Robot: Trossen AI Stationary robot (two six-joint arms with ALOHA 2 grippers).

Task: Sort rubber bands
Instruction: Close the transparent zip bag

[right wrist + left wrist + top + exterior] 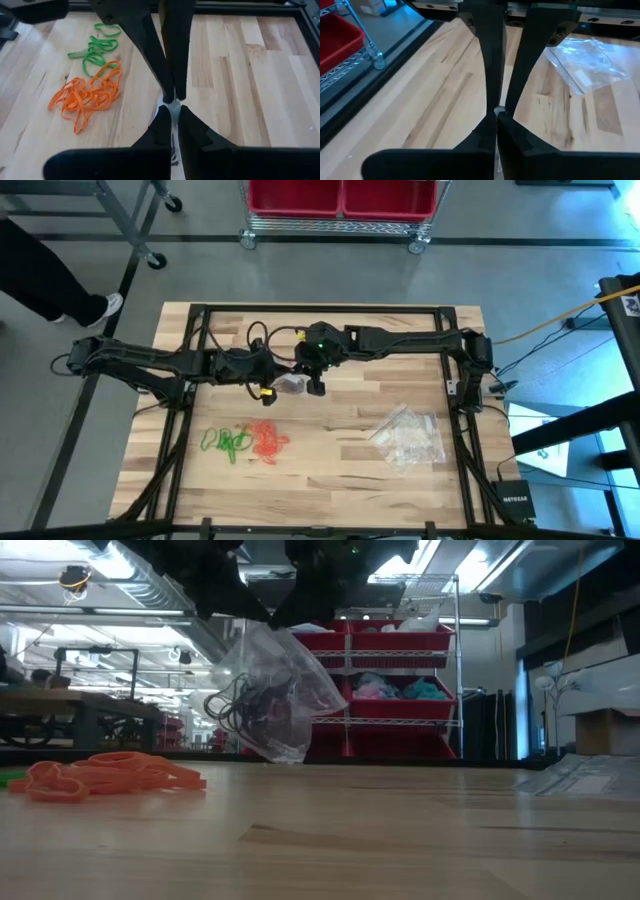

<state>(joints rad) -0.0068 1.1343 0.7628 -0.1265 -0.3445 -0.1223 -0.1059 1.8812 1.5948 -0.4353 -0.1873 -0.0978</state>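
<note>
Black rubber bands (240,705): tangled thin loops inside a clear bag (285,690) held up off the table (340,455).
Orange rubber bands (267,440): loose pile on the wood, touching the green rubber bands (226,442) beside it.
Left gripper (268,388): mid-table, fingers pinched shut on the bag's edge.
Right gripper (316,385): just beside it, clamped on the same bag.
Spare bags (410,435): heaped on the table's right side.
</note>
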